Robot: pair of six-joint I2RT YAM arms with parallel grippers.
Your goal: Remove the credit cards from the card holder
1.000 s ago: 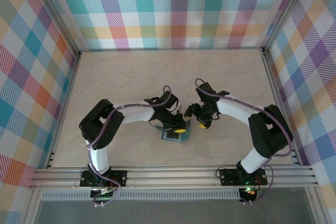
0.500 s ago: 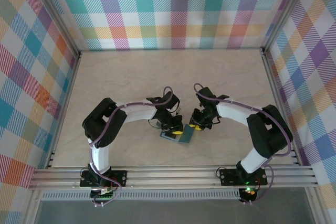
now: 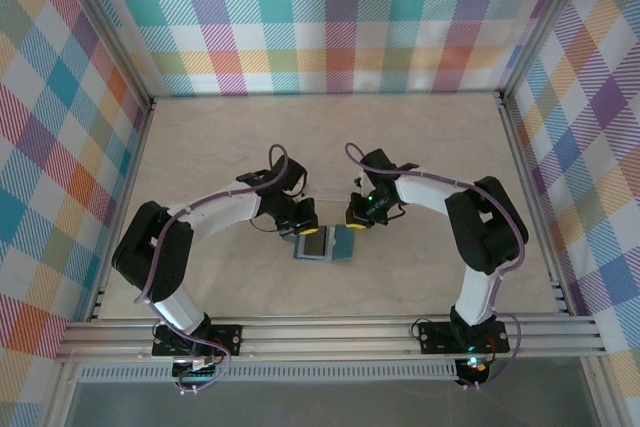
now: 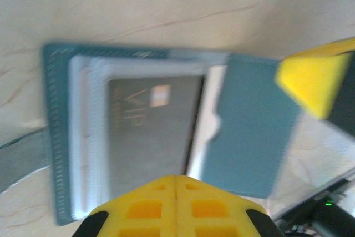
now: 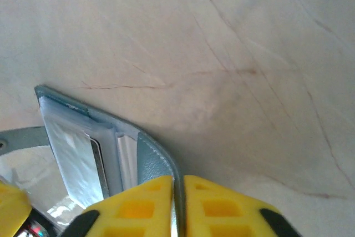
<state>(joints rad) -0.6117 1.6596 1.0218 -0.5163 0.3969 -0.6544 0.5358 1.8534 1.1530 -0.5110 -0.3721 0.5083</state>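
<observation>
Gripping the raised flap edge of the card holder (image 3: 338,245), right fingers (image 5: 186,192) nipped shut; left fingers (image 4: 176,187) closed on nothing at its other panel's near rim. Just beyond them, pocketed, a grey VIP credit card (image 4: 152,131) (thin, stiff, slick, likely light): pinch an exposed edge, slide out.

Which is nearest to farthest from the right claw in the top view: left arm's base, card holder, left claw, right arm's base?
From the right claw:
1. card holder, pinched in it, just to its left
2. left claw, across the holder on the left
3. right arm's base, near edge, right side
4. left arm's base, near edge, far left
</observation>
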